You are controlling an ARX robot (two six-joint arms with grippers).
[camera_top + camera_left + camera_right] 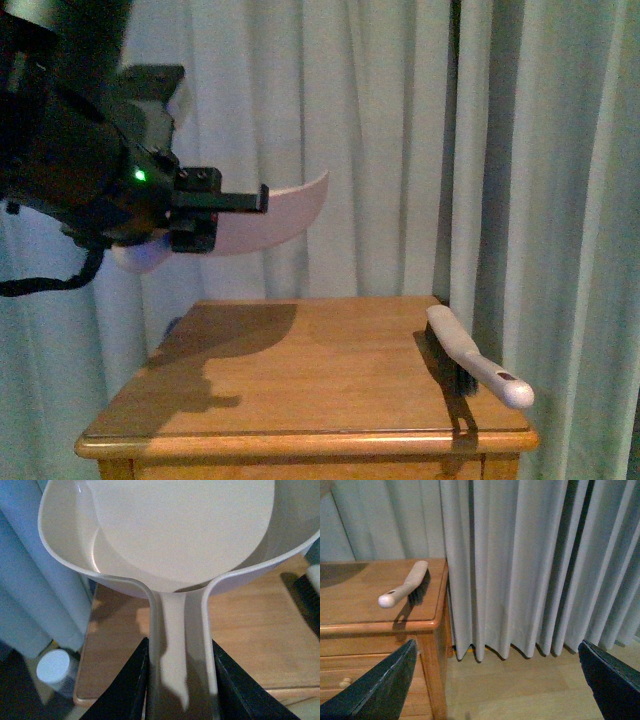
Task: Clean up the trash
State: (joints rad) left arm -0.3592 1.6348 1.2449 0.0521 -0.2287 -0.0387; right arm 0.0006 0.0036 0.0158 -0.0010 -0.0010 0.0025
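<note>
Left gripper [180, 647] clamped on dustpan [175, 540] handle. Pan raised above wooden side table [300, 400]; my read: held clear of wood, ready as catcher. Pan interior bare in left wrist view. Hand brush [478, 362] lies along table's right edge, handle overhanging front corner, likely parked for right arm. Right gripper [497, 647] jaws wide apart, off table's right side, above floor by curtain [520, 555]. Tissue wad: I see none in any view, so cannot place it relative to either gripper.

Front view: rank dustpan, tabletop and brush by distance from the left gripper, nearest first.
1. dustpan: held in the jaws of the left gripper, its pan pointing toward the robot's right.
2. wooden tabletop: directly below the gripper, not touched.
3. brush: lying at the tabletop's right edge, farthest.
</note>
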